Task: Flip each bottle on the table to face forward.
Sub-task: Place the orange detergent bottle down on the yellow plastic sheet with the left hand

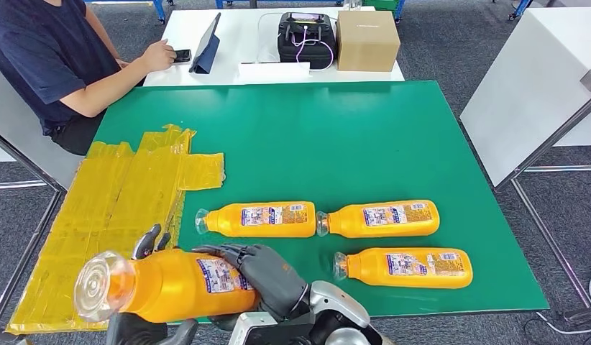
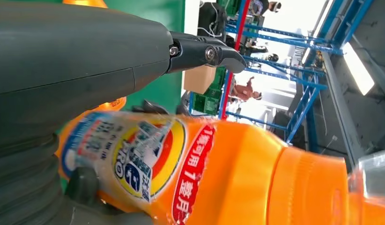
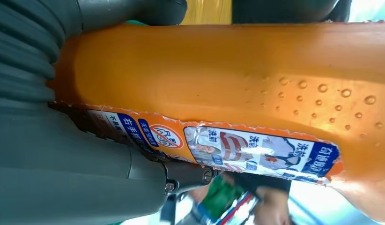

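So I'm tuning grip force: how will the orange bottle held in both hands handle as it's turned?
The orange bottle looks full, so probably heavy for its size. Its plastic seems rigid, likely to keep shape between the left hand and right hand. The glossy surface suggests it could slip; the rounded body may roll once laid on the green table.

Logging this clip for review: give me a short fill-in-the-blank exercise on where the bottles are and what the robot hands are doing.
1. Both robot hands, left robot hand and right robot hand, grip one orange ____.
2. The number of bottles lying flat on the green mat is ____.
3. Left of the mat lies a sheet coloured ____.
4. The held bottle's clear cap points to the robot's ____.

Missing words: bottle; three; yellow; left
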Tool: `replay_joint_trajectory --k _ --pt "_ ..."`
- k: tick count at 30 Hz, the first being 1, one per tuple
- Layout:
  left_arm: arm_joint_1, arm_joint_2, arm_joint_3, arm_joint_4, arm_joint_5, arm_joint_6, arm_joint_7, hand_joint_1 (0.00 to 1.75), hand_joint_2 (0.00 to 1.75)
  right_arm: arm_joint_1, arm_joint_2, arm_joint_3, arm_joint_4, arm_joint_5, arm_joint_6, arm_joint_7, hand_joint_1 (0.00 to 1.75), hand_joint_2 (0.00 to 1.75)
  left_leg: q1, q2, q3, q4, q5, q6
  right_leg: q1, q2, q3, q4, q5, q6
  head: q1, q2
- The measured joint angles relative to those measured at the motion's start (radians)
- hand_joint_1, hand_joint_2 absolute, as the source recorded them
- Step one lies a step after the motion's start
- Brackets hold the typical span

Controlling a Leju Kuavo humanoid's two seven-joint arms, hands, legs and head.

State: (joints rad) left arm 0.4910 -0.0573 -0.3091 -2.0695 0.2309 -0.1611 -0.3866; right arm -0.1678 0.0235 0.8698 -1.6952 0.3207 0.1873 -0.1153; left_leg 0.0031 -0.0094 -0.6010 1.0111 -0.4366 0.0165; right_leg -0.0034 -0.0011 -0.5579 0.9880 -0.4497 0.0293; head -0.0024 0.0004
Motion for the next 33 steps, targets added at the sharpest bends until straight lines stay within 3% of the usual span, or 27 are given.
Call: replay_joint_trajectory --k 9,20,24,33 --pt "-0.021 0.029 -0.035 0.000 -0.009 0.013 -0.012 0.00 1.75 -0.003 0.039 0.038 0.048 -0.031 0.035 -0.015 1.75 1.75 0.000 0.000 0.000 0.000 0.000 0.000 0.000 0.000 0.000 0.000 0.000 0.000 0.000 0.000" --pt "-0.025 0.038 -0.041 0.000 -0.010 0.014 -0.012 0.00 1.75 -0.003 0.049 0.043 0.065 -0.031 0.040 -0.016 1.75 1.75 0.000 0.000 0.000 0.000 0.000 0.000 0.000 0.000 0.000 0.000 0.000 0.000 0.000 0.000" --pt "-0.032 0.049 -0.053 0.000 -0.042 0.034 -0.020 1.75 1.75 -0.003 0.048 0.053 0.084 -0.028 0.069 -0.034 1.75 1.75 0.000 0.000 0.000 0.000 0.000 0.000 0.000 0.000 -0.001 0.000 0.000 0.000 0.000 0.000" --pt "-0.045 0.062 -0.066 0.000 -0.117 0.071 -0.027 1.75 1.75 -0.002 0.045 0.059 0.097 -0.024 0.077 -0.047 1.75 1.75 0.000 0.000 0.000 0.000 0.000 0.000 0.000 0.000 -0.001 0.000 0.000 0.000 0.000 0.000"
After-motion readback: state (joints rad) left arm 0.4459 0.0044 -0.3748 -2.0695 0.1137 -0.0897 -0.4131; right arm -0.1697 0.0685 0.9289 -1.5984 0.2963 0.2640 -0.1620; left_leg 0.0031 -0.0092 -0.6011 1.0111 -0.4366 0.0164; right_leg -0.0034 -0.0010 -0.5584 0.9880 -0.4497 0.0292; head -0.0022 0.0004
